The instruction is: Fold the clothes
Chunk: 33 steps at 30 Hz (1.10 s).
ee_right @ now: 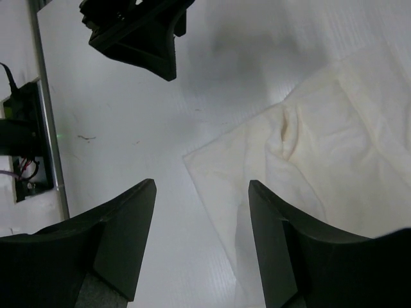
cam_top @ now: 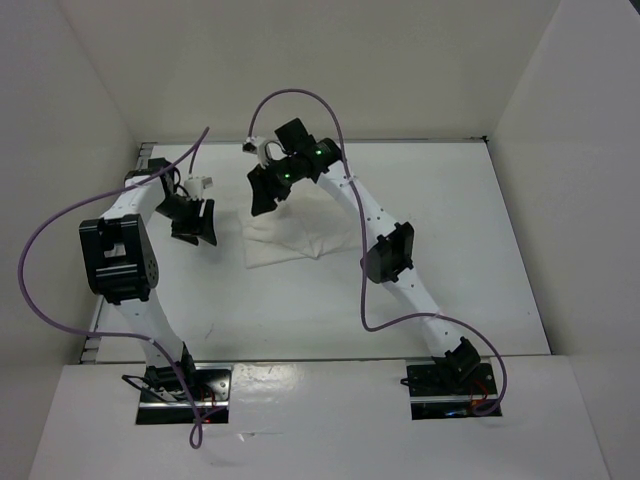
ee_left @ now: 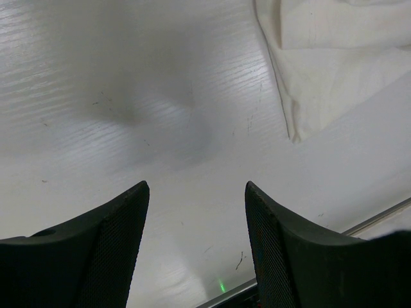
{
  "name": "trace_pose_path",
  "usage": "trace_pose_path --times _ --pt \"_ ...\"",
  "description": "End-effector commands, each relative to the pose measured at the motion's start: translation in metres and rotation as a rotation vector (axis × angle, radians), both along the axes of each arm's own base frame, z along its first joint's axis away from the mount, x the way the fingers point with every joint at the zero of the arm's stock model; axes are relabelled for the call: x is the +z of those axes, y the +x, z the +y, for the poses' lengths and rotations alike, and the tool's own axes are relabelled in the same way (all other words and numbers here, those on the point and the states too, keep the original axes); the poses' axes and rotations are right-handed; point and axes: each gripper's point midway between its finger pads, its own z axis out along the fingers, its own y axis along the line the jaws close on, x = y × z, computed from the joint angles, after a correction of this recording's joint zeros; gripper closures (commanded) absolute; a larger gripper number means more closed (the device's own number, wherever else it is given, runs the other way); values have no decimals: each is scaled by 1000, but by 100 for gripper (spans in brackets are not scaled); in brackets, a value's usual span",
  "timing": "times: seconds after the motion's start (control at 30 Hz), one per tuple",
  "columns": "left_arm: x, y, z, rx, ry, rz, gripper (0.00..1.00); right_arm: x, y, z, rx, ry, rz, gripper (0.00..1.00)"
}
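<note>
Left gripper (cam_top: 195,225) hangs over the bare worktop (cam_top: 450,280), jaws apart, holding nothing. At its 3 o'clock the clothes (cam_top: 295,240) lie folded flat. Right gripper (cam_top: 268,190), at the clothes' 11 o'clock, stands parted and empty.

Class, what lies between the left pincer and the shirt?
Only bare table; the left wrist view shows it between the left pincer and the shirt.

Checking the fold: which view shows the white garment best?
Top external: nearly the whole garment shows, its far edge hidden behind the right gripper. Right wrist shows one corner close up; left wrist only an edge at top right.
</note>
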Motion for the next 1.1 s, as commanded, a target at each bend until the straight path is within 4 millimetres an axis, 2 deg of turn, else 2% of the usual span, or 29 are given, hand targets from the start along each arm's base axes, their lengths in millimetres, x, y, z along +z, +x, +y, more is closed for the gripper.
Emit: trace_pose_path --times 0.0,0.13,0.17,0.3,0.33,0.37,0.43,0.53,0.67,0.7,0.73,0.8,0.93,1.07 --pt "17 -5 2 14 7 -28 32 45 -25 3 124 90 -62 32" --pt "16 -7 -1 13 -2 -30 32 37 -1 -33 30 -22 -87 31" --pt "16 -7 -1 13 -2 -30 32 24 8 -50 0 -65 -56 31" --pt "14 -8 -2 11 -13 -30 32 2 31 -94 -79 -173 -40 31" --pt "14 -6 -2 11 -11 -39 32 8 33 -102 -96 -181 -44 31" --pt "12 -8 -4 9 -22 -32 32 3 41 -109 -124 -207 -56 31" --pt "15 -6 -4 9 -18 -50 32 7 53 -120 -169 -234 -98 31" --pt "11 -11 -6 8 -31 -32 32 13 65 -126 -215 -243 -136 30" --pt "12 -13 -7 8 -31 -34 32 -11 62 -123 -193 -255 -82 33" --pt "9 -14 -7 8 -31 -34 32 -17 61 -121 -184 -253 -67 37" --pt "9 -14 -7 8 -31 -34 32 -13 62 -121 -186 -247 -75 38" --pt "10 -16 -7 8 -31 -34 32 -22 63 -119 -178 -247 -60 40" --pt "6 -21 -7 16 -43 -18 32 -19 60 -111 -143 -202 -55 41" --pt "6 -24 -7 16 -43 -16 32 -40 56 -105 -101 -193 -14 40"
